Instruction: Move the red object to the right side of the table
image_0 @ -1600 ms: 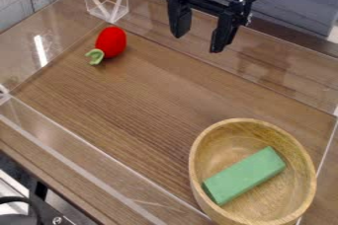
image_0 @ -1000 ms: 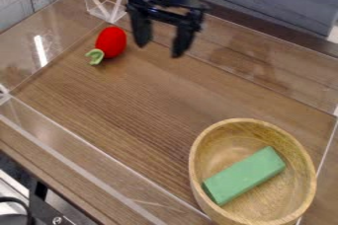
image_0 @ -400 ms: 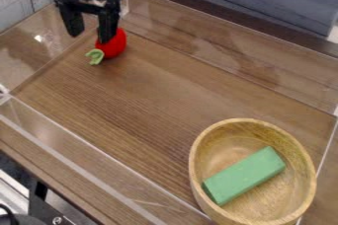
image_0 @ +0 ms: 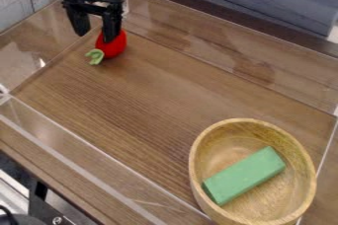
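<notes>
The red object point(image_0: 114, 44), a small strawberry-like toy with a pale green stem end, lies on the brown wood-grain table point(image_0: 172, 101) near its far left corner. My gripper point(image_0: 95, 24) hangs over it, pointing straight down, with its black fingers open. One fingertip stands to the left of the toy and the other covers its upper edge. The gap between the fingers is to the left of the toy's top.
A round light wooden bowl point(image_0: 209, 170) holding a green rectangular block point(image_0: 244, 176) sits at the near right. Low clear acrylic walls point(image_0: 27, 120) edge the table. A folded clear piece stands at the far left corner behind the gripper.
The gripper has swept from the far middle to the left and come down over the red toy, staying open. The toy, bowl and block have not moved.
</notes>
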Robot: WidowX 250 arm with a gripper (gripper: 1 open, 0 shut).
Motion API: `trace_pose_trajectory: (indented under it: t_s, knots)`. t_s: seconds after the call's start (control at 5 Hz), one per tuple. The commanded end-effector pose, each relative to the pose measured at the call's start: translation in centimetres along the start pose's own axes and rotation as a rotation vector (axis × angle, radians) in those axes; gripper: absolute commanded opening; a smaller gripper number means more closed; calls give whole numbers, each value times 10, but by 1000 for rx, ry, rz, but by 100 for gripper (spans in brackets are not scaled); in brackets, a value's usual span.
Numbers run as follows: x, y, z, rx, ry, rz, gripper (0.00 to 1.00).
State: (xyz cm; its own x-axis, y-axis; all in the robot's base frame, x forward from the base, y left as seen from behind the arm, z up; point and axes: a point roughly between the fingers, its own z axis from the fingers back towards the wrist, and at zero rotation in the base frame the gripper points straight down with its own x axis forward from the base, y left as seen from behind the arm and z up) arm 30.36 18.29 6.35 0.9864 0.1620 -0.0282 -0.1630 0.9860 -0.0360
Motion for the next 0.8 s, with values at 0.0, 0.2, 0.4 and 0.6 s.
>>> trace_pose_trajectory:
  t_s: [0.0, 0.2, 0.4, 0.6]
  knots:
    - [19, 4, 19, 18, -64, -45, 100]
    - [22, 6, 22, 8, -62, -69, 100]
    - [23, 6, 23, -1, -54, -96, 100]
    - [25, 12, 18, -11, -46, -45, 100]
